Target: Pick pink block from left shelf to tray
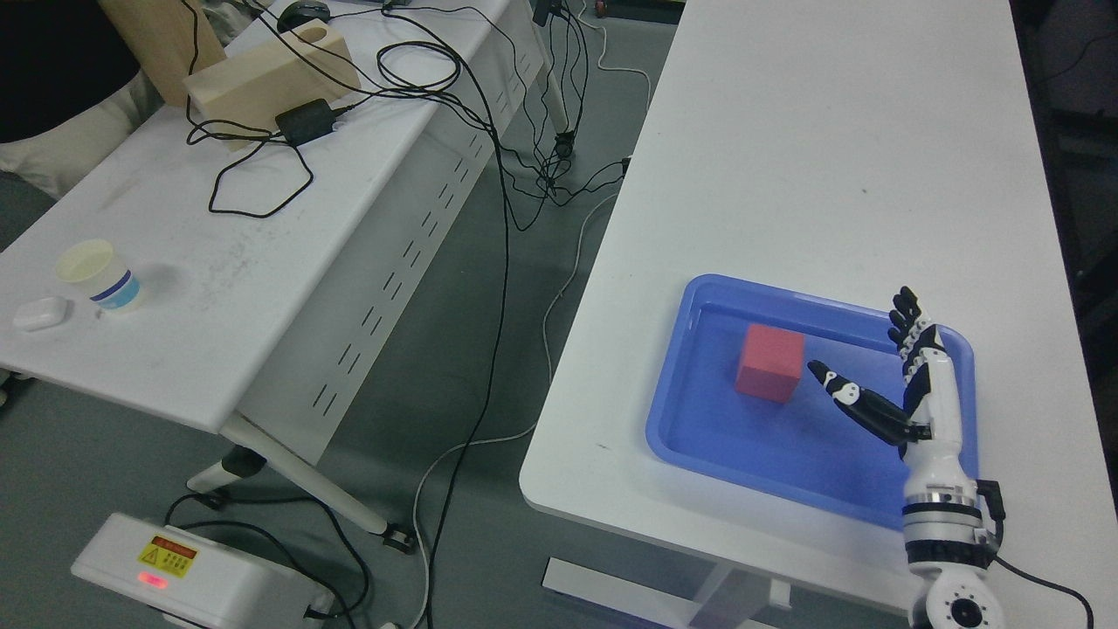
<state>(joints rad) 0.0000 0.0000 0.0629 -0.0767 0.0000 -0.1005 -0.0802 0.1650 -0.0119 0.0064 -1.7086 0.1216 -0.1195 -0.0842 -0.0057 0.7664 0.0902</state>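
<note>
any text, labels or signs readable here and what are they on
No text can be read.
Yellow warning sticker on the white box on the floor: a hazard sign with print, too small and blurred to read.
Paper cup on the left table: a blue band, no legible words.
Blue tray, pink block, right hand: no visible print.

From my head camera I see two white counters over a grey floor [489,349]: the right counter [830,157] and, across a gap, the left counter [218,245]. The left counter carries a paper cup [96,275], a small white case [39,313], a wooden block [271,74] and black cables [262,175]. Further cables trail across the floor, and a white box with a yellow warning label [192,577] sits at lower left.
</note>
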